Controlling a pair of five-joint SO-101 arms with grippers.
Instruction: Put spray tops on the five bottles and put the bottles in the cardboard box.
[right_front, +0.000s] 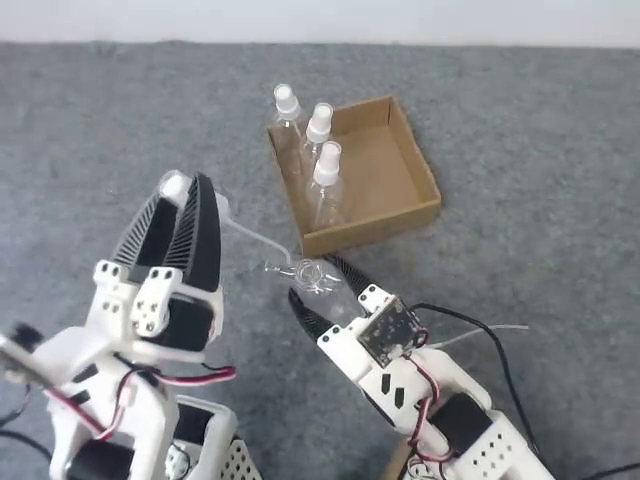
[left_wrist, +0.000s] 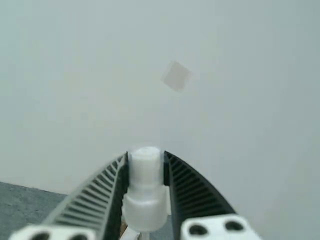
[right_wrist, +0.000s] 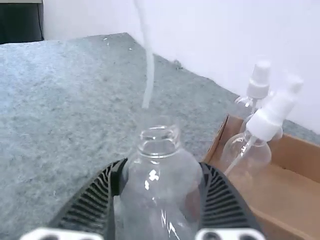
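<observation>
With the left claw (left_wrist: 146, 157) clamped on a spray top (left_wrist: 145, 197) and the right claw (right_wrist: 161, 168) gripping the open bottle (right_wrist: 160, 200) just near of the cardboard box (right_front: 425, 195), the dangling tube (right_front: 255, 237) should be centred over the neck, then lowered straight.

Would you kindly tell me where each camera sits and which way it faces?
High view: above the table, looking down on the cardboard box; both arms show.
Left wrist view: behind the left end effector, facing a white wall; it grips a spray top.
Right wrist view: behind the right end effector, facing the box; it grips an open bottle.
Shared: high and right wrist views both show box and bottle.
</observation>
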